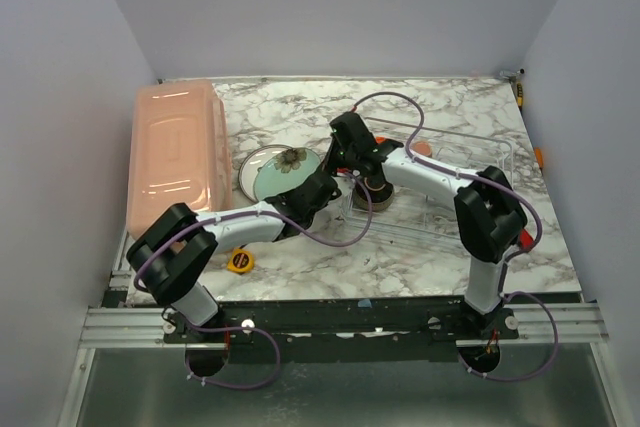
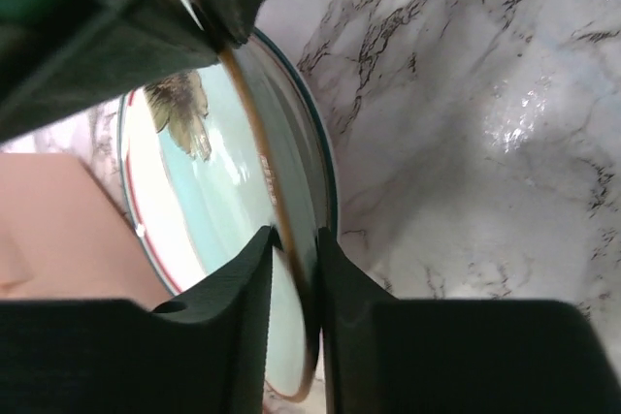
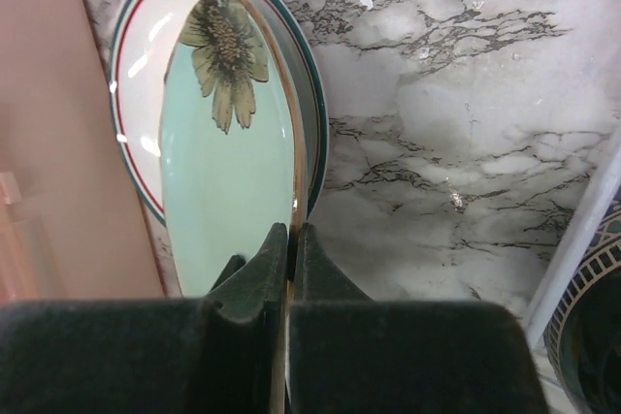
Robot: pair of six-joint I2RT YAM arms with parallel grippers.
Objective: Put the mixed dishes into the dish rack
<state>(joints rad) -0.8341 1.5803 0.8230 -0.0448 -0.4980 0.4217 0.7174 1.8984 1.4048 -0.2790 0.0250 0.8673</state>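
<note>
Both arms meet over one teal plate (image 1: 283, 172) at the middle of the marble desk (image 1: 400, 257), just left of the clear dish rack (image 1: 440, 217). The right arm's fingers (image 3: 260, 269) are pressed together on the plate's thin orange-edged rim, which runs straight up between them. The left arm's fingers (image 2: 243, 278) stand only a narrow way apart, one on each side of the same rim, and seem to be pinching it. The plate (image 3: 228, 191), painted with a brown flower, is tipped up on edge and leans over a white plate (image 3: 136, 94) ringed in red and green. That white plate lies on the desk beside the salmon-pink tub (image 1: 175, 152). The teal plate is outside the rack. At the rack's near left end sits a dark bowl (image 1: 378, 193) with a patterned rim, close to the right arm's wrist. A yellow tape measure (image 1: 240, 260) lies at the desk's front edge, under the left arm.
</note>
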